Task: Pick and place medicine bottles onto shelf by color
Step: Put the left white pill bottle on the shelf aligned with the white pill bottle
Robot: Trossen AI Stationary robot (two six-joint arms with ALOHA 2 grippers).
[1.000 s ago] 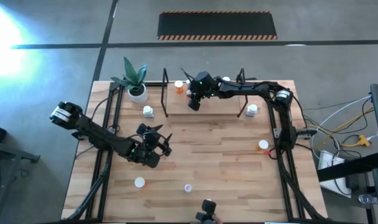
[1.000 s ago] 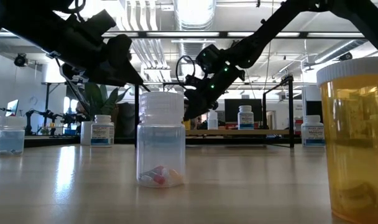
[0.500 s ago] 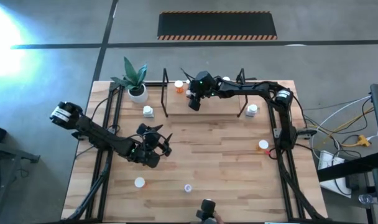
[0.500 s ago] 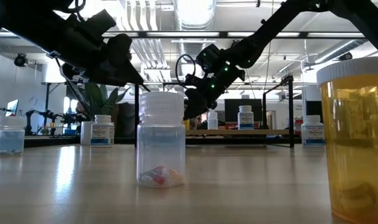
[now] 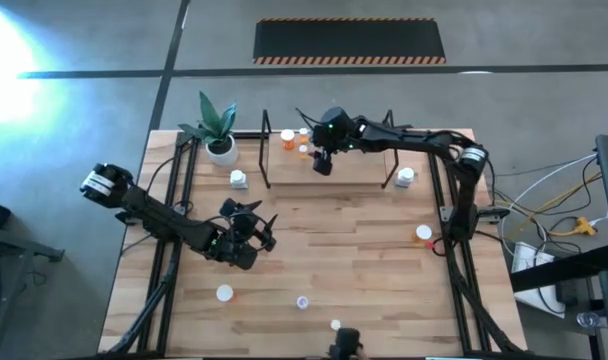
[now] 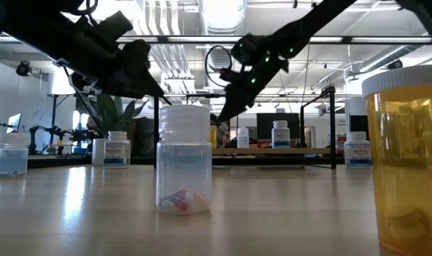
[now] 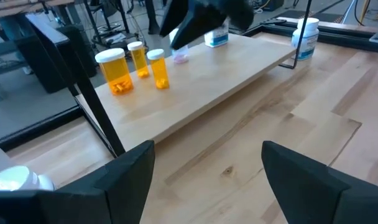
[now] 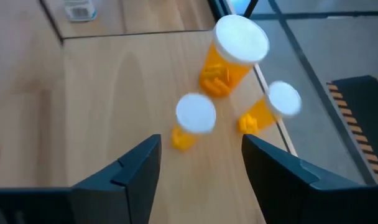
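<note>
The shelf (image 5: 329,170) stands at the table's far middle. Three orange medicine bottles stand upright on its left end: a large one (image 8: 235,53) and two small ones (image 8: 192,121) (image 8: 273,106). My right gripper (image 8: 201,180) hovers open above them, also seen as my right gripper (image 5: 322,162); nothing is between its fingers. My left gripper (image 7: 207,174) waits open over the table's left middle, also seen as my left gripper (image 5: 256,236), facing the shelf (image 7: 195,87). A pale bottle (image 7: 179,56) and a white bottle (image 7: 217,38) stand farther along the board.
A potted plant (image 5: 221,148) stands at the far left. Loose bottles stand on the table: white ones (image 5: 239,179) (image 5: 405,177), an orange one (image 5: 423,233), a white-capped one (image 5: 224,293) and a clear one (image 5: 303,301). The shelf's black wire posts (image 5: 267,150) rise at its ends.
My right gripper has risen off the shelf and drawn a little toward the table's right. A small orange bottle now stands free on the board beside it. My left arm has kept still.
</note>
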